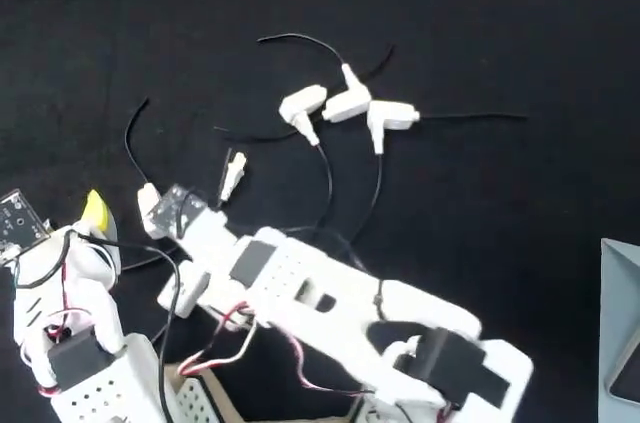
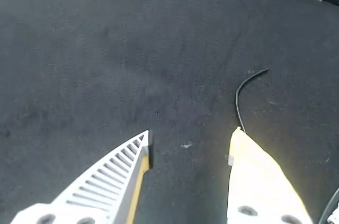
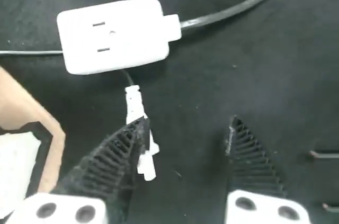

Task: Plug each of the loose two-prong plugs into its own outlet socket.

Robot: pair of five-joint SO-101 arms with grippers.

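Black cloth surface (image 1: 520, 43), high view: three white cord fittings (image 1: 347, 103) are clustered, touching one another, around the middle of the surface toward the far edge. Black cords trail from each. Whether any of them is mated cannot be told. One small loose plug (image 1: 233, 175) is laid left of centre, near the tip of the right arm (image 1: 330, 303), which is stretched along the near edge. The left arm (image 1: 70, 293) is stationed at the near left corner. A grey container (image 1: 622, 323) is noted at the right edge.

Left wrist view: the left end effector (image 2: 192, 134), white with yellow-faced fingers, is held wide open with nothing in it. A black cord end (image 2: 246, 83) is laid just beside one finger.

Right wrist view: the right end effector (image 3: 185, 126), with black ribbed fingers, is spread open and nothing is gripped. A white two-prong plug (image 3: 135, 105) is laid along the inner edge of one finger; contact cannot be confirmed. A white outlet socket block (image 3: 114, 33), slots upward, is set just beyond it. Cardboard (image 3: 26, 113) is noted beside that finger.
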